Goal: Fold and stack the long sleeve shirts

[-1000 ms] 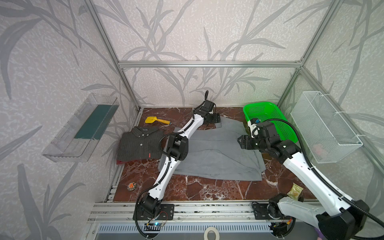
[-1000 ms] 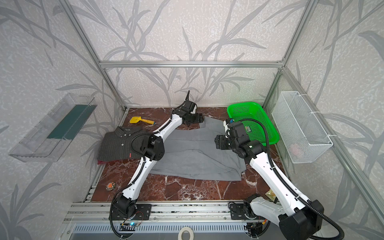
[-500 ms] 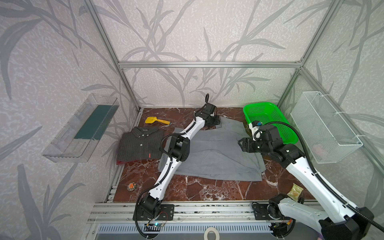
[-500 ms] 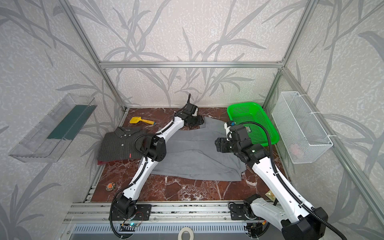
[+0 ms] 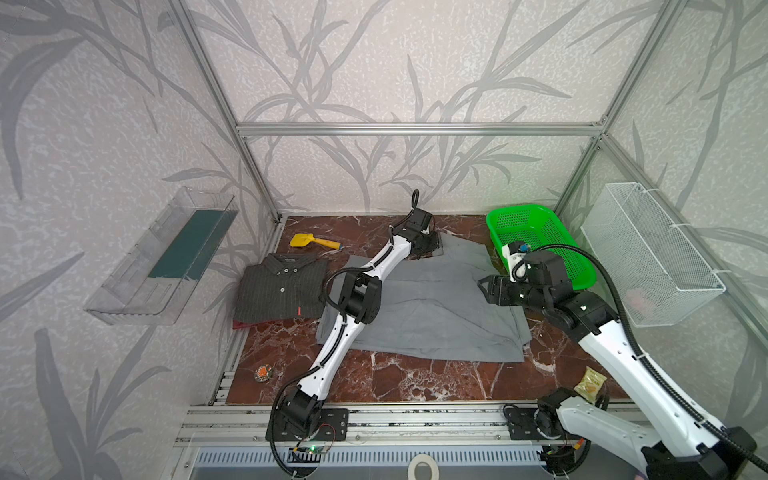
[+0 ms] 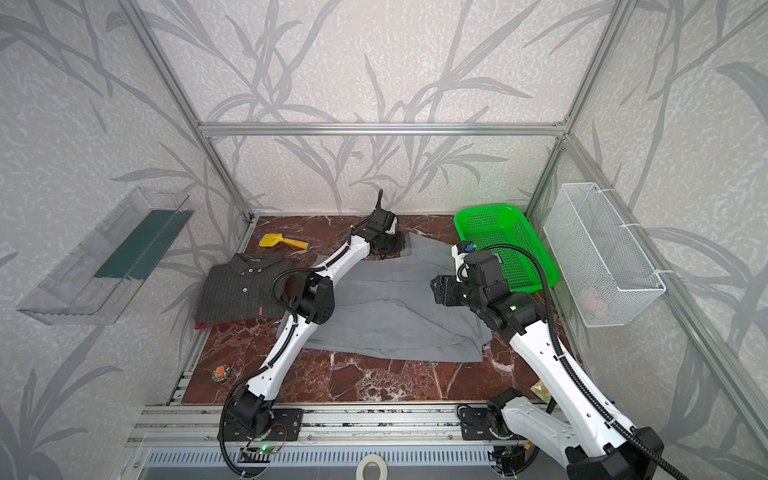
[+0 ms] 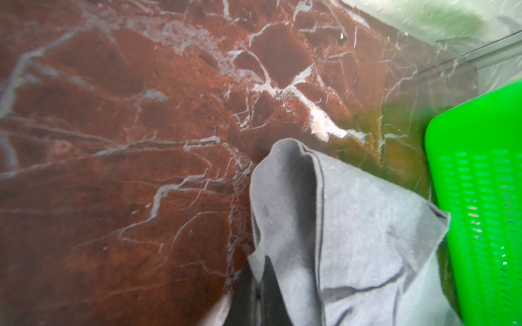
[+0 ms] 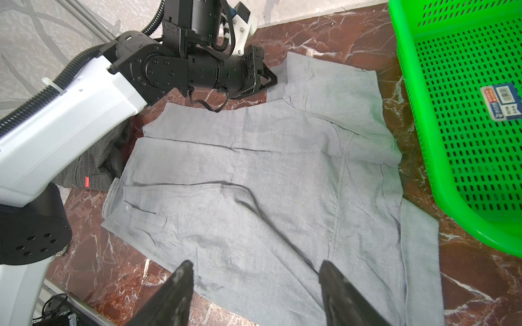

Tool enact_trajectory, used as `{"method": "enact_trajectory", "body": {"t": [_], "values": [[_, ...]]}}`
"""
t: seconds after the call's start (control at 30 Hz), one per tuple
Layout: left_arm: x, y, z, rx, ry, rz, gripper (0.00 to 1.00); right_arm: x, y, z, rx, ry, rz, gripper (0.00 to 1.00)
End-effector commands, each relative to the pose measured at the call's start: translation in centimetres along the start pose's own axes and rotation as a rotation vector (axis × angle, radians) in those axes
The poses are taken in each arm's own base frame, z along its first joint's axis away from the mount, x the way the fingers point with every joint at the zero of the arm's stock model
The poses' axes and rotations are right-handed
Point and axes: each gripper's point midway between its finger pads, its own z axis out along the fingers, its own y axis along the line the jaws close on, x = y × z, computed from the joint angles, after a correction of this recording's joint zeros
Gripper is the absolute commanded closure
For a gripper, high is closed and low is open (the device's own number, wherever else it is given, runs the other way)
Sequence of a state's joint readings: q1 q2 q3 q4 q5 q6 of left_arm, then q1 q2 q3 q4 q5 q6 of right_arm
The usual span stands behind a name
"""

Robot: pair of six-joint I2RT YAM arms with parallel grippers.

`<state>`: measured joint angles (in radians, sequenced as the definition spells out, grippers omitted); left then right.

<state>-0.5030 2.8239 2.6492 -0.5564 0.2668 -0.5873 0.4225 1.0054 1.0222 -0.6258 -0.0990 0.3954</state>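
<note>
A light-grey shirt (image 5: 436,307) (image 6: 395,316) lies spread out on the marble table. At its far edge my left gripper (image 5: 432,245) (image 6: 397,243) is shut on a fold of the grey cloth (image 7: 353,225), pinched between the jaws (image 7: 258,282). My right gripper (image 5: 484,289) (image 8: 254,265) hovers open above the shirt's right side, nothing between its fingers. A folded dark pinstriped shirt (image 5: 282,291) (image 8: 93,166) rests at the left. A dark red garment (image 5: 241,324) peeks out beneath it.
A green mesh basket (image 5: 517,208) stands at the back right beside the grey shirt. A yellow toy shovel (image 5: 309,241) lies at the back left. A white wire basket (image 5: 648,253) and a clear tray (image 5: 166,257) hang on the side walls. A snack packet (image 5: 590,382) lies front right.
My left gripper has closed on the grey shirt's far edge. The right gripper has drifted slightly and stays open.
</note>
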Motion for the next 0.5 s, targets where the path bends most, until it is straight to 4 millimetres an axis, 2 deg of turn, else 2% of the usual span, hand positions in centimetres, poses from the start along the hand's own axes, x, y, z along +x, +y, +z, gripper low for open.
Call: {"method": "enact_trajectory", "body": {"t": [0.0, 0.13, 0.27, 0.37, 0.47], "values": [[-4.3, -3.6, -2.9, 0.079, -0.141, 0.043, 1.00, 0.5, -0.1, 0.0, -0.004, 0.007, 0.008, 0.30], [-9.1, -8.2, -7.2, 0.183, -0.325, 0.125, 1.00, 0.5, 0.1, 0.0, -0.018, 0.002, 0.009, 0.30], [-12.4, -12.7, -12.1, 0.282, -0.524, 0.264, 1.00, 0.4, 0.1, -0.4, -0.023, -0.012, 0.009, 0.30], [-13.7, -15.4, -15.3, 0.385, -0.676, 0.345, 1.00, 0.3, -0.1, -0.8, -0.014, -0.033, 0.010, 0.30], [-13.6, -17.9, -18.9, 0.522, -0.860, 0.447, 1.00, 0.2, -0.6, -1.1, 0.005, -0.057, 0.010, 0.30]]}}
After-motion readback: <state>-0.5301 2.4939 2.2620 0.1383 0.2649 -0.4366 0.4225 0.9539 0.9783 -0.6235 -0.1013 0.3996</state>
